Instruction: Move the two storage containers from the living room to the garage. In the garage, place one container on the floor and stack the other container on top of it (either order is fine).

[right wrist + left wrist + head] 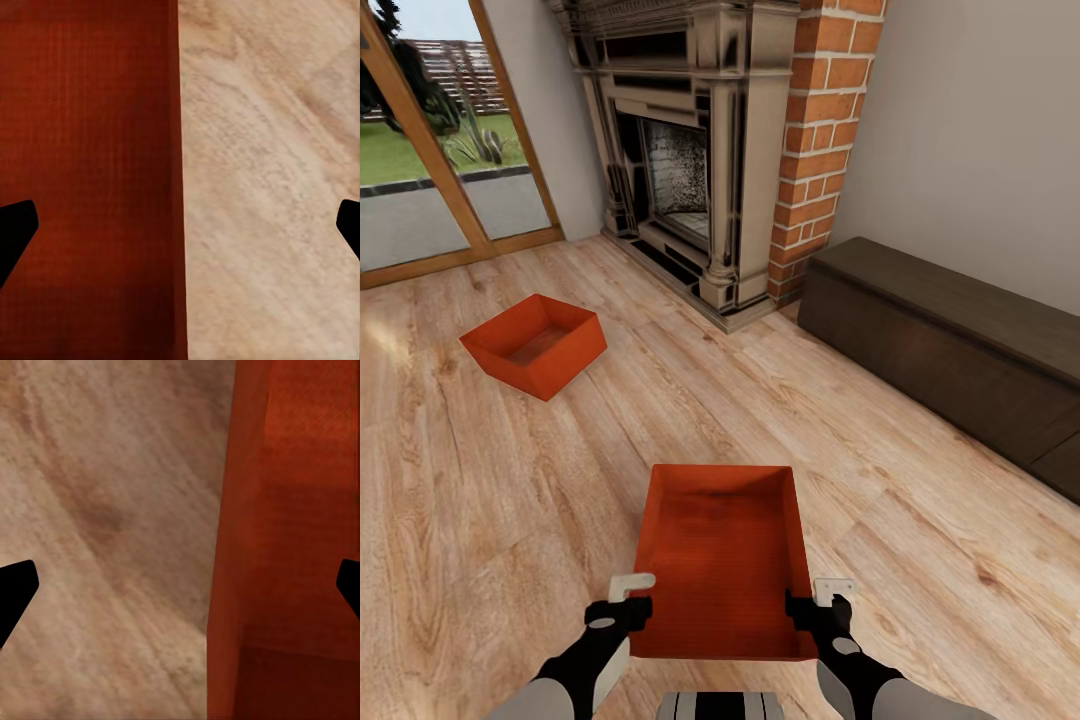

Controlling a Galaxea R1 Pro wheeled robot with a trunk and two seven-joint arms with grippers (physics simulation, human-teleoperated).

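You stand in the living room, on a plank floor (510, 500), with the fireplace (680, 150) far ahead, glass doors (430, 150) far left and a dark bench (950, 350) along the right wall. Two storage containers are visible. The far container (535, 343) rests on the planks to the left, well apart from you. The near container (722, 560) lies directly before you, between both arms. The left gripper (632, 597) straddles its left wall, and the right gripper (818, 598) straddles its right wall; each wrist view shows the thin wall passing between widely parted fingertips, so both claws are released, gripping nothing. Judged risk: if you lift before both claws clench, the bin stays down; if one clenches first or higher, the bin may tilt and slip. Thin walls may also skid sideways under an off-centre squeeze.
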